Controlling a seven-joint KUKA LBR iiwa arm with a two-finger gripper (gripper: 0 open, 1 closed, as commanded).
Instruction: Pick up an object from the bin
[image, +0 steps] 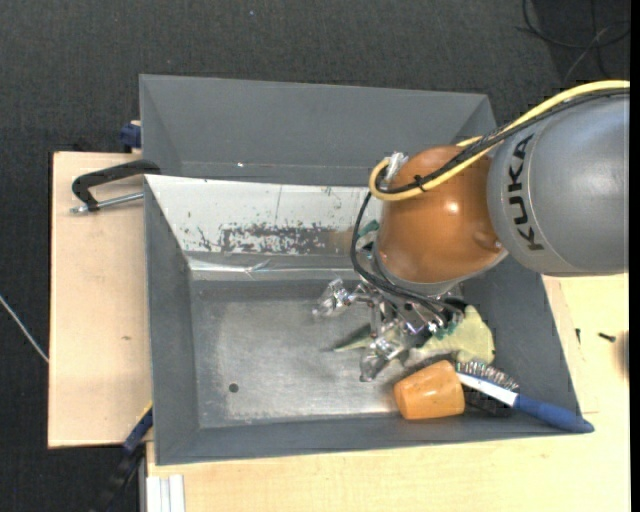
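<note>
Field notes: we are finding the claw sitting low over the floor of the grey bin, right of centre, under the arm's orange cover. We are able to tell that it is apart, as its metal fingers are showing spread over the floor.

We are counting three things, all crowding the near right corner.
- One orange lump, rounded and blocky, is lying just beside the claw on its near side, and only the cloth is closer to it.
- One brush with a blue handle is lying on the lump's right. Its bristled head is sitting by the lump and its handle is running out toward the corner.
- One yellow-green cloth is lying crumpled right of the claw. The cover and wrist are partly hiding it.

We are also logging one dark speck on the left of the floor, well apart from the rest.
</note>
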